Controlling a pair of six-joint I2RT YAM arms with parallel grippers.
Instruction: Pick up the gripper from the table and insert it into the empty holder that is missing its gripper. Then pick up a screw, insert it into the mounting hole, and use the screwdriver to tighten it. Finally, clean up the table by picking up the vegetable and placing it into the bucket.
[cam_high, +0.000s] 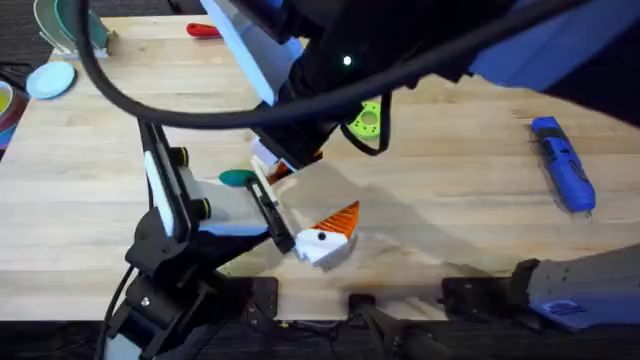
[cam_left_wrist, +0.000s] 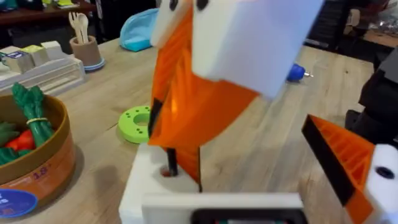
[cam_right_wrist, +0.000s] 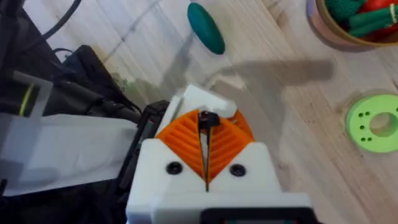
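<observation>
My right gripper (cam_right_wrist: 207, 155) is shut on the small black screw. It holds the screw upright with its lower end at a small hole in the white holder (cam_left_wrist: 146, 186), beside the gripper, an orange wedge. That holder is one finger of my left gripper (cam_high: 310, 205), which stands open; its other finger carries an orange pad (cam_left_wrist: 345, 165). The teal vegetable (cam_high: 237, 178) lies on the table just behind the left gripper. At the far right lies the blue screwdriver (cam_high: 565, 165). The orange-brown bucket (cam_left_wrist: 59, 124) holds toy vegetables. The screw is between my right gripper's fingertips.
A lime-green disc (cam_high: 367, 120) lies behind the grippers. A red-handled tool (cam_high: 203, 30) sits at the back edge. A tan cup (cam_left_wrist: 86, 50) with wooden utensils and a light-blue dish (cam_high: 50, 80) are at the back left. The right arm's dark bulk (cam_high: 340, 50) crosses the middle.
</observation>
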